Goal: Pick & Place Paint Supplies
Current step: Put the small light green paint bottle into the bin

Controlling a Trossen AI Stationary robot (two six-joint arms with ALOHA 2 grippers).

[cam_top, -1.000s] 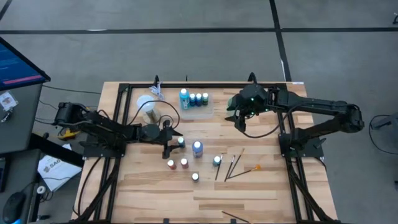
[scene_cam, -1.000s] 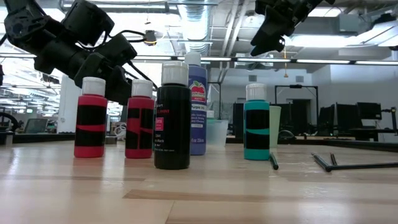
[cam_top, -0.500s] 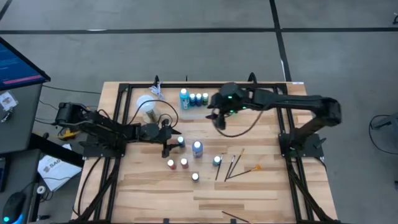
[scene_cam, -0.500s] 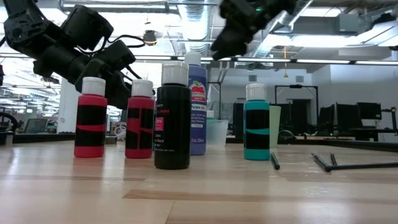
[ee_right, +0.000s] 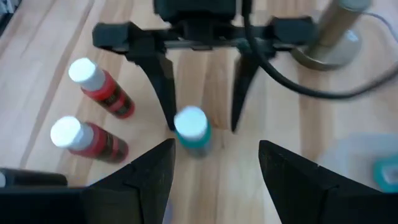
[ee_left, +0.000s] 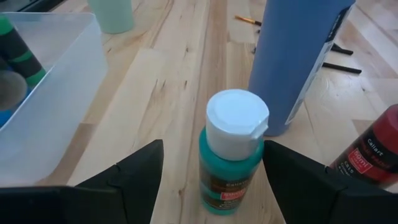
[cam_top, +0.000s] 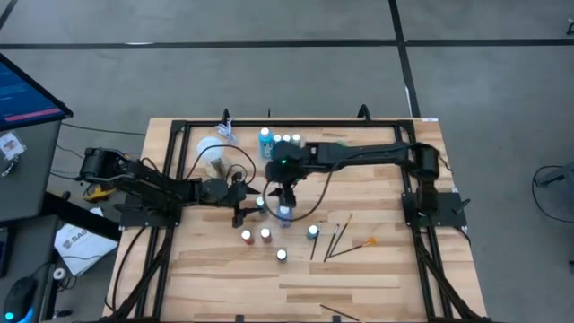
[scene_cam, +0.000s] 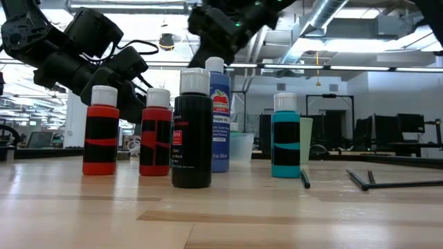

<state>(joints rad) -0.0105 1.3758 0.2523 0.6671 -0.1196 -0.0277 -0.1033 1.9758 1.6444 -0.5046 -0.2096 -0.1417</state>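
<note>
A small teal bottle [ee_left: 231, 163] with a white cap stands upright on the table between the open fingers of my left gripper [ee_left: 212, 148], which reaches in level from the table's left [cam_top: 252, 203]; the fingers do not touch it. My right gripper [cam_top: 285, 190] hangs open above the tall blue bottle [cam_top: 285, 213], and its own view looks down on the teal bottle [ee_right: 191, 129]. Two red bottles [cam_top: 247, 237] [cam_top: 265, 235], a black bottle [scene_cam: 192, 131], another teal bottle [cam_top: 312, 231] and thin brushes [cam_top: 336, 237], one of them orange-tipped [cam_top: 366, 241], stand or lie nearer the front.
A clear tray [cam_top: 283, 160] holding several bottles sits at the table's far middle. A translucent green cup [ee_left: 112, 14] stands near it. A black frame [cam_top: 179, 135] runs round the table's edges. Bare wood lies along the near edge.
My right gripper has swept from beside the tray at the far right toward the table's left and near side, sinking and rolling a little. It now hangs over the blue bottle by my left gripper and stays open. No bottle has moved.
</note>
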